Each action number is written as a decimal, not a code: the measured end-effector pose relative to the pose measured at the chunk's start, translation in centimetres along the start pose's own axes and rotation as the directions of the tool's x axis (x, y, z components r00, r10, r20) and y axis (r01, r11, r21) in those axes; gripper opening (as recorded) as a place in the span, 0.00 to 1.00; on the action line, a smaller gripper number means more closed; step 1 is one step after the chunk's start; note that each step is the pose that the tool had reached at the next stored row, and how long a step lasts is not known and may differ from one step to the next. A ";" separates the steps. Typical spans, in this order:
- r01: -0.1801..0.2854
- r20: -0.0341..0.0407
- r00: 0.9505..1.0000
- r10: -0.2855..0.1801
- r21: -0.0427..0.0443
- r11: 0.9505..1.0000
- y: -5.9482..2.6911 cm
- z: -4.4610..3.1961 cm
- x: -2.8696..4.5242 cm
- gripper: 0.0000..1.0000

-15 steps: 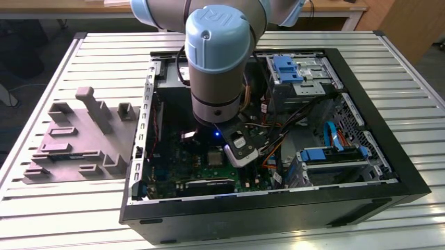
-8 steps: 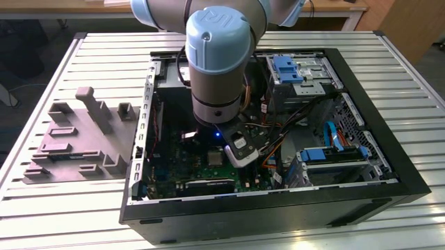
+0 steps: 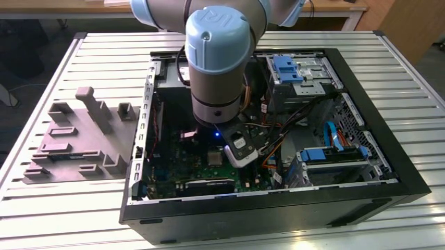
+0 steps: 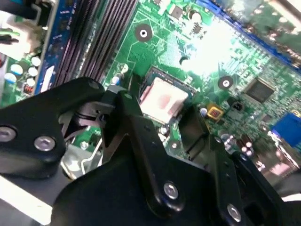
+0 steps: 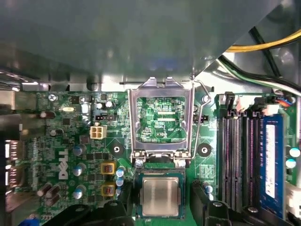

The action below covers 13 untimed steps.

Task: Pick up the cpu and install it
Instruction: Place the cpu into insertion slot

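The cpu (image 5: 160, 196), a small square chip with a pale silver top, lies flat in its socket on the green motherboard (image 5: 70, 141). It shows in the second wrist view as the cpu (image 4: 162, 100) too. The silver socket frame (image 5: 161, 89) stands flipped open beside it, with its lever wire raised. My gripper (image 5: 161, 207) hovers low over the socket, open. One black finger (image 4: 134, 117) stands on each side of the chip, apart from it. In the exterior view the gripper (image 3: 222, 155) reaches down into the open computer case (image 3: 389, 156).
Dark memory slots (image 5: 240, 155) run beside the socket. Yellow and black cables (image 5: 263, 44) hang near the case wall. Blue-tabbed drive bays (image 3: 288, 70) fill the case on the exterior view's right. A grey parts fixture (image 3: 76, 138) stands on the slatted table at that view's left.
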<state>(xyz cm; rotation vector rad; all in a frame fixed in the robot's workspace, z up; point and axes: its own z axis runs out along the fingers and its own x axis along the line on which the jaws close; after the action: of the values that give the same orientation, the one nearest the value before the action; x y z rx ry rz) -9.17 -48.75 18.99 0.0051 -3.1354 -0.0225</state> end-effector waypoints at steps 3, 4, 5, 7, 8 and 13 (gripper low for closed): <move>0.000 -0.001 1.000 0.000 -0.001 1.000 0.01 -0.83 0.00 0.60; 0.000 -0.003 1.000 0.000 -0.001 1.000 0.02 -1.22 0.00 0.60; 0.000 -0.004 1.000 0.000 -0.001 1.000 0.03 -1.63 0.00 0.58; 0.000 -0.007 1.000 0.000 -0.001 1.000 0.04 -2.54 0.00 0.52; 0.000 -0.008 1.000 0.000 -0.001 1.000 0.04 -2.92 0.01 0.45; 0.000 -0.010 1.000 0.000 -0.001 1.000 0.06 -3.73 0.01 0.34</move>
<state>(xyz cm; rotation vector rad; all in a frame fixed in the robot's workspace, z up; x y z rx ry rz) -9.16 -48.75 22.73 0.0052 -3.1257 -0.0242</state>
